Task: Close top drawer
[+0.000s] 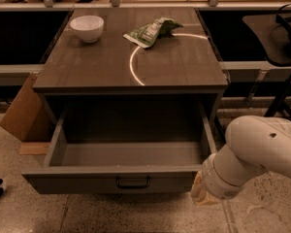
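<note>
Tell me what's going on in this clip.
The robot's arm reaches in from the right, its gripper low at the front right corner of the top drawer. That drawer is pulled far out, looks empty, and is not yet closed. A white bowl and a green packet lie on the cabinet top.
</note>
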{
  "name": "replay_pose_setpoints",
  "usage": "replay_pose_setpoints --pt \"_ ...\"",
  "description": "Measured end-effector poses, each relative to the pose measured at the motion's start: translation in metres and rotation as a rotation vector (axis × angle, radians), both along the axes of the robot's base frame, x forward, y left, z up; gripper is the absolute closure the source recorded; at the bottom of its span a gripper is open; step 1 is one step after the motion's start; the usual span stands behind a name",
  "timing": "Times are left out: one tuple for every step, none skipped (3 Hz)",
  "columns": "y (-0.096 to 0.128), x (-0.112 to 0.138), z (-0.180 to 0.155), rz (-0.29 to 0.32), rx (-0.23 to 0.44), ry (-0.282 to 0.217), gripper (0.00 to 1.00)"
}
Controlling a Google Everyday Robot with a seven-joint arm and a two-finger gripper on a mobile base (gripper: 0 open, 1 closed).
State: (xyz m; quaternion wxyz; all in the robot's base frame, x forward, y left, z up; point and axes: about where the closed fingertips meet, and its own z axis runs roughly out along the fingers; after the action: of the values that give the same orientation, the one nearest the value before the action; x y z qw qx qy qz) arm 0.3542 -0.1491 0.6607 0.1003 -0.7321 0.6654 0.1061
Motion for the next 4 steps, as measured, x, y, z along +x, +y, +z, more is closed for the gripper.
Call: replay_pose_setpoints --pt "0.011 0.013 -0.007 -0.057 -0.067 0.007 1.00" --pt "0.019 0.030 -0.008 -0.135 -0.102 0.008 1.00" --pt "0.021 0.047 -0.011 -0.189 -0.096 0.011 1.00" --pt "0.022 0.050 -0.011 -0.189 -0.091 0.005 1.00"
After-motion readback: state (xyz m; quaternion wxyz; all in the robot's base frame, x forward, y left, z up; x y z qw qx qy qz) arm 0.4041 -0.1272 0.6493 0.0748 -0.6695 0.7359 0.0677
